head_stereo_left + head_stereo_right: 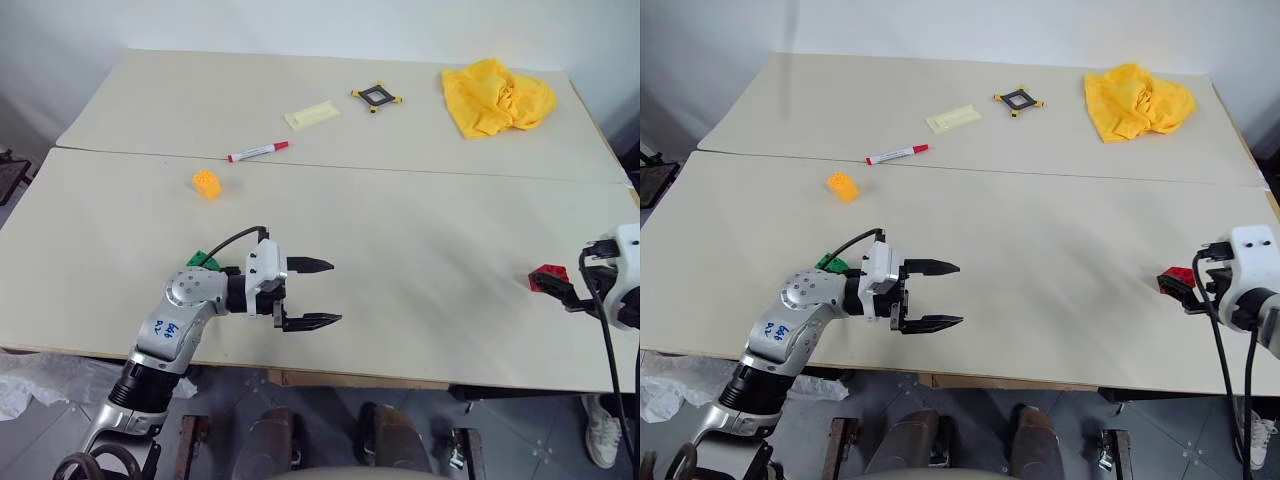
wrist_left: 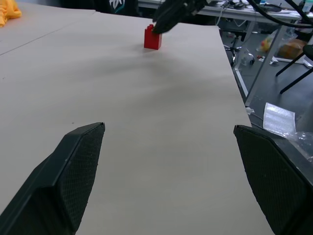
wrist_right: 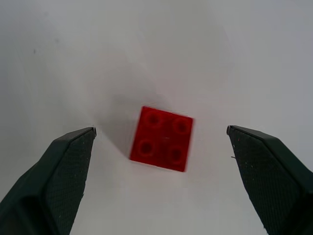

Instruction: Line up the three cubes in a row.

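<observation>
two beige tabletops butted edge to edge are filling my head views, with a white wall running behind them.

right gripper: i am seeing its two black fingers standing wide apart and gripping nothing. the red cube is sitting studs-up on the table between them, touching neither finger. from the head camera the same cube is lying near the right end of the near tabletop, just beside the gripper's tips.

left gripper: it is pointing level across the table toward my right, jaws spread wide and holding nothing. through its wrist camera i am looking along bare tabletop to the red cube far off, with the right gripper's dark fingers hanging right over it.

green cube: it is resting on the near tabletop just behind the left wrist, partly hidden by the arm.

orange-yellow cube: it is sitting on the near tabletop close to the seam, well apart from the green one and far from the red one. the three are not forming a row.

further out, on the far tabletop: a red-capped white marker is lying just past the seam, a pale yellow slip beyond it, a small black square frame with yellow corners next along, and a crumpled yellow cloth toward the far right.
</observation>
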Tool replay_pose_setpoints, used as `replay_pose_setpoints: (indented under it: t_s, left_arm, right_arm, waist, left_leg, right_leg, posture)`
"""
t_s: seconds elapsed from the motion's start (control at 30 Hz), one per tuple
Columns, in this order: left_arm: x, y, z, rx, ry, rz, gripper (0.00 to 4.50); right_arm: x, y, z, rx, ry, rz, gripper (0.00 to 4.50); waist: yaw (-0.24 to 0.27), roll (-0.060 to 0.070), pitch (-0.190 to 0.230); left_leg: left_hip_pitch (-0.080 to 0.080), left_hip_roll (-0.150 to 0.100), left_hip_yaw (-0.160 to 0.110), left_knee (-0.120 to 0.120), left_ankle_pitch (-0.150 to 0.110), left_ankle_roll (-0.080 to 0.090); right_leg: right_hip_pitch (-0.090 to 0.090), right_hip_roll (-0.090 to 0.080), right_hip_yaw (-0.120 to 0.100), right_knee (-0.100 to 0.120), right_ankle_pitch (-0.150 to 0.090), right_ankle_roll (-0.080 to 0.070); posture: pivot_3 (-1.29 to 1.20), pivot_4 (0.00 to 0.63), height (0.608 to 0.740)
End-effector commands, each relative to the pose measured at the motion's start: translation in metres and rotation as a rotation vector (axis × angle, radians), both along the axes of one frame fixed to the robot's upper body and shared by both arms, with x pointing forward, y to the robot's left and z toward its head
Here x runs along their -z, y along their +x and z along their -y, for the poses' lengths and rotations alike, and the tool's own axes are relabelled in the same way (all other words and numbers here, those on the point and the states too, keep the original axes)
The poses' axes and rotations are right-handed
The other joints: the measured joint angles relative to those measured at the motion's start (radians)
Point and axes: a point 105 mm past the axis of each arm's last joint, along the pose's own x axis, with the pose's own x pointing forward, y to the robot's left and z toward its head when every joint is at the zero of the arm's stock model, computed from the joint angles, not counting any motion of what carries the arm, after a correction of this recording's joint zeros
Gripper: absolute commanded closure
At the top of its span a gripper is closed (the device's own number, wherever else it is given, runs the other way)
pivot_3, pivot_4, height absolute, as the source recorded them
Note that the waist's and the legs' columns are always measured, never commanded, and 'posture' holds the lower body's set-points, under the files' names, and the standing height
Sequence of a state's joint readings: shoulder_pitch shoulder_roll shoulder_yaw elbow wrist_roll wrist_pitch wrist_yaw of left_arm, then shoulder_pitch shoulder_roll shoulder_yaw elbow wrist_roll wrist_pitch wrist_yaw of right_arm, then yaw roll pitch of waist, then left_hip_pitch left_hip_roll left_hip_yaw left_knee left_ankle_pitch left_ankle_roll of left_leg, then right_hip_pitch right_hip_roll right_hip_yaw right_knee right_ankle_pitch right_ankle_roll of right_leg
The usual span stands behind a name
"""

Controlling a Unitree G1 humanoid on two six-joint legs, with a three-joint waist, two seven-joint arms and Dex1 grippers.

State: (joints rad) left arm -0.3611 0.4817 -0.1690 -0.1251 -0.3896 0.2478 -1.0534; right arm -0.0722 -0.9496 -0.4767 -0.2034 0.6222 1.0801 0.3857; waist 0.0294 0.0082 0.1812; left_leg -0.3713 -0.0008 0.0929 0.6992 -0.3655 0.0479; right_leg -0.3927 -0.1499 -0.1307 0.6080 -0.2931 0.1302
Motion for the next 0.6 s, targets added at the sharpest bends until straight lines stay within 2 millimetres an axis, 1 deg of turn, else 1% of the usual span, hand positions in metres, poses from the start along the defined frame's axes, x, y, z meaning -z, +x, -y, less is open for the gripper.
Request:
replay_pose_setpoints:
  t_s: [0.03,0.13,0.2,0.27,0.3,0.37,0.43,0.47,0.53,0.6]
  left_arm:
    - [-0.012,-0.004,0.003,0.014,-0.032,0.058,0.02]
    - [-0.013,-0.003,0.004,0.014,-0.034,0.067,0.02]
    - [-0.015,-0.002,0.003,0.011,-0.037,0.072,0.00]
    - [-0.016,-0.001,0.002,0.007,-0.038,0.074,0.00]
    - [-0.016,0.000,0.002,0.006,-0.038,0.074,0.00]
    - [-0.017,0.001,0.000,-0.003,-0.036,0.080,0.00]
    - [-0.018,0.002,-0.003,-0.015,-0.036,0.083,0.00]
    - [-0.018,0.003,-0.004,-0.022,-0.035,0.085,0.00]
    - [-0.019,0.004,-0.008,-0.038,-0.033,0.088,0.00]
    - [-0.019,0.004,-0.013,-0.057,-0.031,0.087,0.00]
  right_arm:
    - [-0.001,0.004,0.000,0.009,-0.020,0.002,0.00]
    - [0.004,0.008,0.000,0.020,-0.025,0.000,0.00]
    - [0.005,0.010,-0.001,0.020,-0.022,0.004,0.40]
    - [0.006,0.011,-0.003,0.009,-0.014,0.004,0.93]
    - [0.006,0.011,-0.003,0.004,-0.012,0.002,1.33]
    - [0.006,0.013,-0.007,-0.024,-0.011,-0.002,1.98]
    - [0.000,0.018,-0.012,-0.063,-0.017,0.014,2.70]
    - [-0.005,0.021,-0.016,-0.103,-0.024,0.037,3.01]
    - [-0.018,0.029,-0.036,-0.275,-0.092,0.085,3.01]
    - [-0.031,0.035,-0.067,-0.530,-0.162,0.142,3.01]
  waist:
    - [-0.002,0.000,0.000]
    - [-0.004,0.000,0.000]
    - [-0.004,0.000,0.000]
    - [-0.004,0.000,0.000]
    - [-0.004,0.000,0.000]
    - [-0.004,0.000,0.000]
    - [-0.005,0.000,0.000]
    - [-0.005,0.000,0.000]
    - [-0.007,0.000,0.000]
    - [-0.011,0.000,0.000]
  left_leg:
    - [0.000,0.000,0.000,0.000,0.000,0.000]
    - [0.000,0.001,0.000,0.000,0.000,0.000]
    - [0.000,0.000,0.001,0.000,0.000,0.000]
    - [0.000,0.000,0.001,0.000,0.000,0.000]
    - [0.000,0.000,0.001,0.000,0.000,0.000]
    - [0.000,0.000,0.001,0.000,0.000,0.000]
    - [0.000,0.001,0.001,0.000,0.000,0.000]
    - [0.000,0.001,0.001,0.000,0.000,0.000]
    - [0.000,0.001,0.001,0.000,0.000,0.000]
    - [0.001,0.001,0.001,0.000,0.000,0.000]
  right_leg:
    - [0.000,0.000,0.000,0.000,0.000,0.000]
    - [0.000,0.001,0.000,0.000,0.000,0.000]
    - [0.000,0.001,0.000,0.000,0.000,0.000]
    - [0.000,0.001,0.000,0.000,0.000,0.000]
    - [0.000,0.001,0.000,0.000,0.000,0.000]
    - [0.000,0.001,0.000,0.000,0.000,0.000]
    - [0.000,0.001,0.000,0.000,0.000,0.000]
    - [0.000,0.001,0.000,0.000,0.000,0.000]
    - [0.000,0.001,0.000,0.000,0.000,0.000]
    - [0.000,0.001,0.000,0.000,0.000,0.000]
  posture:
    - [0.00,0.150,0.740]
    - [0.00,0.150,0.740]
    - [0.00,0.150,0.740]
    - [0.00,0.150,0.740]
    - [0.00,0.150,0.740]
    - [0.00,0.150,0.740]
    - [0.00,0.150,0.740]
    - [0.00,0.150,0.740]
    - [0.00,0.150,0.740]
    - [0.00,0.150,0.740]
